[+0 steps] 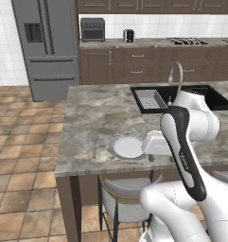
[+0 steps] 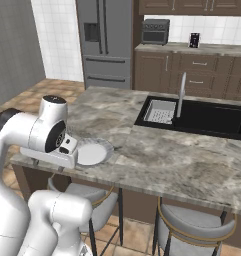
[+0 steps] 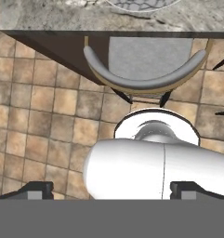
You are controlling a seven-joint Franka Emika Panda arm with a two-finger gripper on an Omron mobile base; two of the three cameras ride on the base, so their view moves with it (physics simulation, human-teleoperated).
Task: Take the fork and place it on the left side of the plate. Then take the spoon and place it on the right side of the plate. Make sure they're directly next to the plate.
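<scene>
Fork [image 1: 94, 143] left of plate [image 1: 126, 146] (seemingly apart)

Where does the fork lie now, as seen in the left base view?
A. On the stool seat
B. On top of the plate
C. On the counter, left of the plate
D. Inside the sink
C: the fork lies on the counter, just left of the plate.

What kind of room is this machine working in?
A home kitchen, by the look of it: a steel fridge, a black sink set in a stone island counter, and a plate laid out.
</scene>
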